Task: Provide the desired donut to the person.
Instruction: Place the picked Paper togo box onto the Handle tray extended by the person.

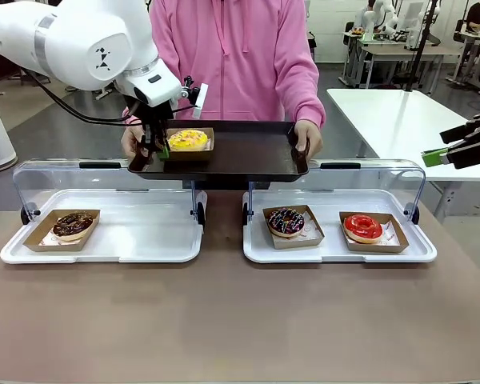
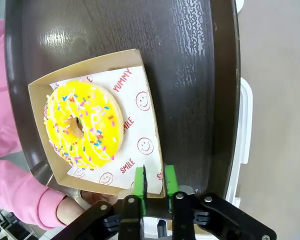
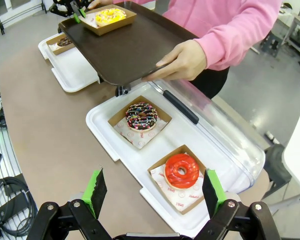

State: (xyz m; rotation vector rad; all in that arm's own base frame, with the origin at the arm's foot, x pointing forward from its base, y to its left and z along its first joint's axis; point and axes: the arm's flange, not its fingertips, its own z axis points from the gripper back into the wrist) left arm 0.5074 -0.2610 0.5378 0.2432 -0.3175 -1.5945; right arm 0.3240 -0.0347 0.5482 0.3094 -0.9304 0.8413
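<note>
The person [image 1: 232, 56] in a pink hooded sweatshirt holds a dark serving tray [image 1: 248, 154] by both ends above the table's far edge. On the tray's left part sits a yellow sprinkled donut [image 1: 187, 138] in a brown cardboard boat [image 2: 42, 95]. My left gripper [image 1: 154, 147] is part open at the near rim of that boat, and its green pads [image 2: 140, 182] do not pinch the card. Hovering off the table's right side, my right gripper [image 1: 444, 146] stands open and holds nothing. Below it lie the red donut [image 3: 181, 170] and the tray's white rim [image 3: 155, 202].
Two white display trays with raised clear lids lie on the brown table. The left one [image 1: 136, 236] holds a chocolate donut [image 1: 72, 225]. The right one [image 1: 332, 252] holds a dark sprinkled donut [image 1: 286, 222] and a red glazed donut [image 1: 362, 227]. A white table [image 1: 400, 112] stands behind at right.
</note>
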